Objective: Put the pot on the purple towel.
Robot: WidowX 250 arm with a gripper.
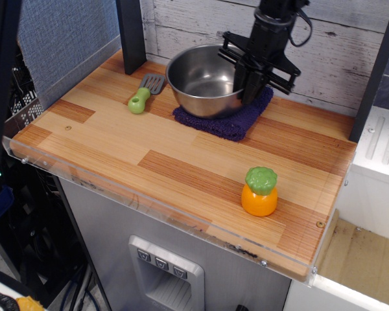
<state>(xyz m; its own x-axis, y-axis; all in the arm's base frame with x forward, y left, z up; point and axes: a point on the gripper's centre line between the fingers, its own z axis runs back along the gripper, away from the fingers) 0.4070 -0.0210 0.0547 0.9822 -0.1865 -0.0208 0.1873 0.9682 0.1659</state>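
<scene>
The black gripper [249,87] reaches straight down, jaws clamped on the 3 o'clock rim of the shiny round steel pot [204,81], which sits on the dark purple terry towel [230,116]. A green-handled spatula [142,96] lies at its 9 o'clock; an orange-and-green toy [260,192] stands at 5 o'clock, well apart.

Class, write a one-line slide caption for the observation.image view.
The pincer grips the rim of the pot, which sits on the purple towel.

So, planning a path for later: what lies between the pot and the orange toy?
Only the purple towel's front edge, then bare wood, between pot and orange toy.
</scene>
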